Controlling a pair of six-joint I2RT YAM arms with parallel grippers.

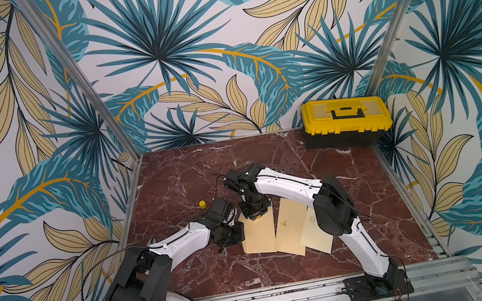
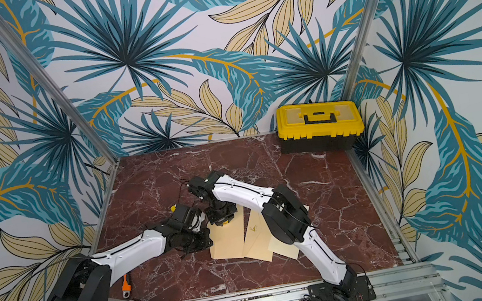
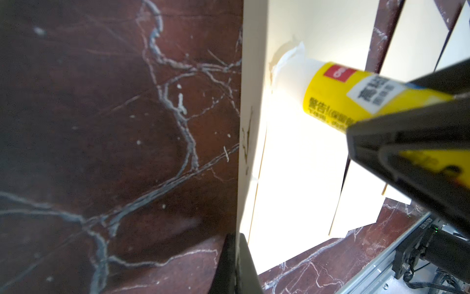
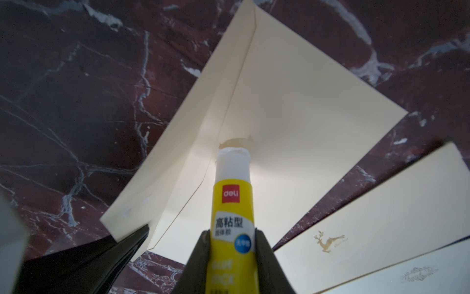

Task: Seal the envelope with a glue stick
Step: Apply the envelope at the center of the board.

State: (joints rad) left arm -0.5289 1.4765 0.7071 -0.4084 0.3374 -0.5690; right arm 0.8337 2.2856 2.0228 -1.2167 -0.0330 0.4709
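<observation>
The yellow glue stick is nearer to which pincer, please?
Right: the right pincer grips the yellow glue stick itself, while the left pincer pinches the raised flap of the cream paper envelope beside it.

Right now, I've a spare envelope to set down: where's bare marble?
Bare: the far stretch between the toolbox and the yellow cap; the near strip between the envelopes and the front rail. Crowded: the middle, where the left arm and right arm meet over them.
</observation>
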